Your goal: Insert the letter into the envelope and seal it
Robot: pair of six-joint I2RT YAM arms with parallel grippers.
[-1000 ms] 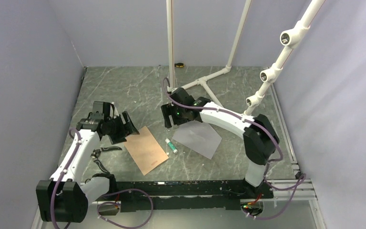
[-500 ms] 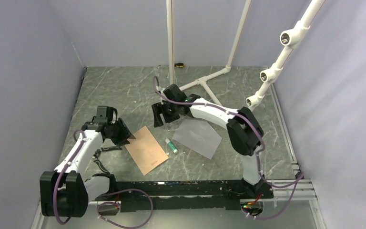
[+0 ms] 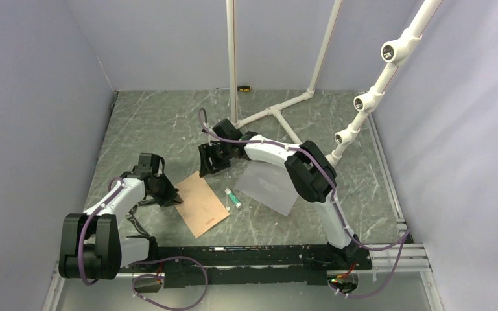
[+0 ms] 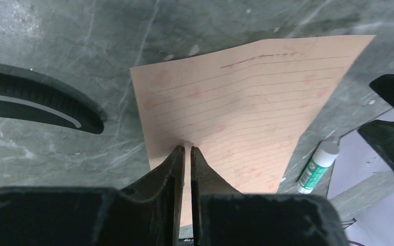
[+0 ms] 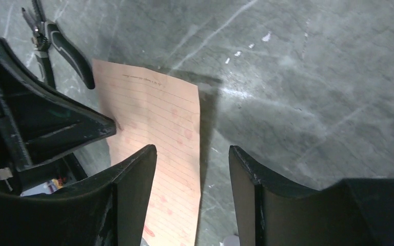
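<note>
Left wrist view: left gripper (image 4: 187, 149) is pinched shut on the left edge of the letter (image 4: 246, 102), with the paper running between its two fingers. The letter lies toward the near edge of the bench (image 3: 155, 123), left of centre, lined face up. Its far corner by the right gripper looks slightly raised, going by the shadow in the right wrist view. Pliers (image 5: 61, 43) lie just beside it on the left-edge side. A glue stick (image 3: 233, 197) sits between the letter and the envelope (image 3: 269, 186), which lies flat, right of centre, not touching the letter. Farther in, about mid-bench, the right gripper (image 5: 192, 151) hangs by the letter's far end with its fingers spread wide, holding nothing. Step in hand, as I read it: lifting the letter for transfer. To do it well, hold the pinch firm and raise slowly so the sheet neither creases nor slips. Bring the spread right fingers onto the far edge for a second hold. Carry the sheet over the glue stick, not through it. Flap position is unclear from here, so confirm the opening first.
</note>
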